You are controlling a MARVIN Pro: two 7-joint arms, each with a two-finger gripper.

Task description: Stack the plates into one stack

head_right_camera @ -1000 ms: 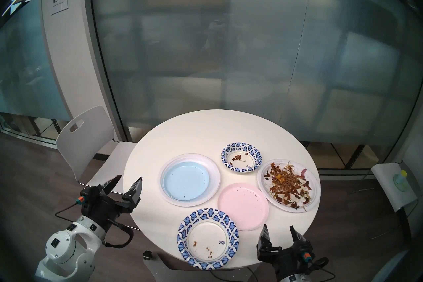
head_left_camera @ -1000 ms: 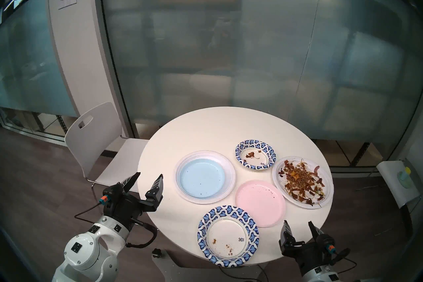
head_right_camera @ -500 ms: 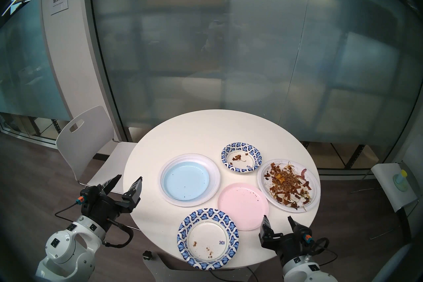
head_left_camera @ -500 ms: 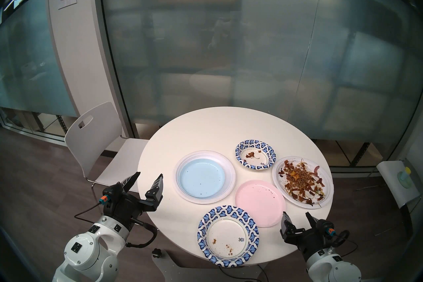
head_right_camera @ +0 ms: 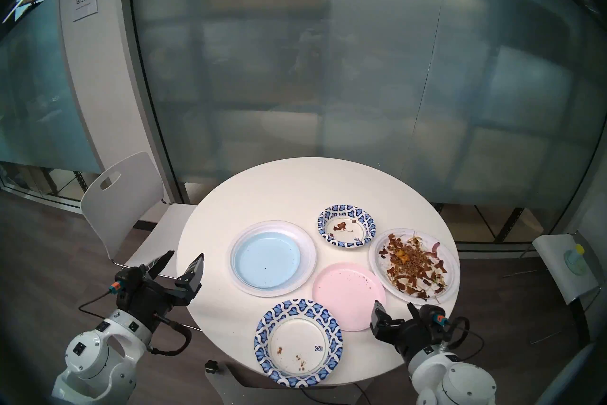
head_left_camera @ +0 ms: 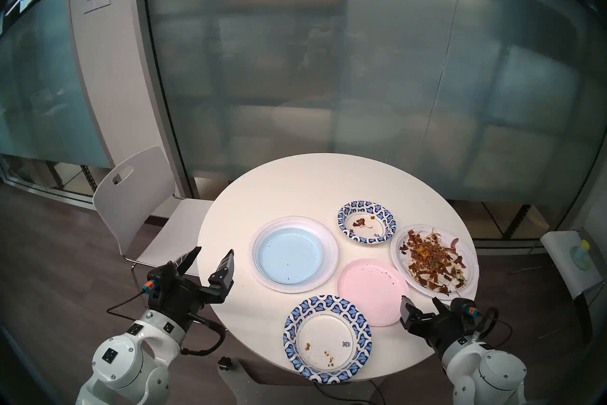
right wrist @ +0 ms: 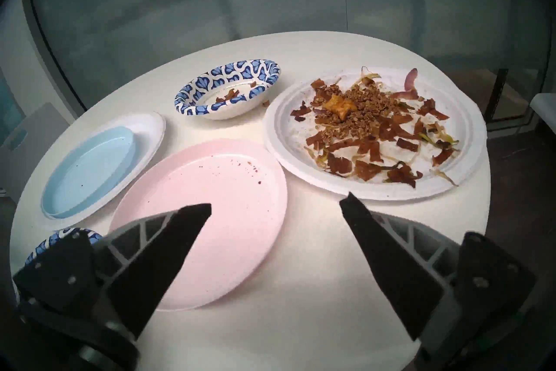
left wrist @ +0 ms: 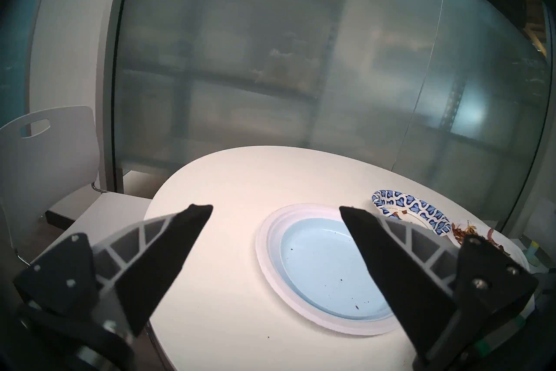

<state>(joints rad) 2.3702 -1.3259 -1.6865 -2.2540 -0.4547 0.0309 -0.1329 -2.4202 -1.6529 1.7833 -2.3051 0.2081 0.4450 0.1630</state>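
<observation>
Honestly, the right gripper [head_left_camera: 420,304] is spread wide, empty, with the pink plate [right wrist: 210,210] just under its left finger; a sloppy pinch could shove it into the food-covered white plate [right wrist: 376,132] just ahead.

My two head cams look down from above at the round table [head_left_camera: 295,184], near-identical pictures. Left wrist cam sits low at the table's left edge, facing across it. Right wrist cam tilts down closer in; both catch the pale blue plate [left wrist: 325,268] [right wrist: 90,162].
</observation>
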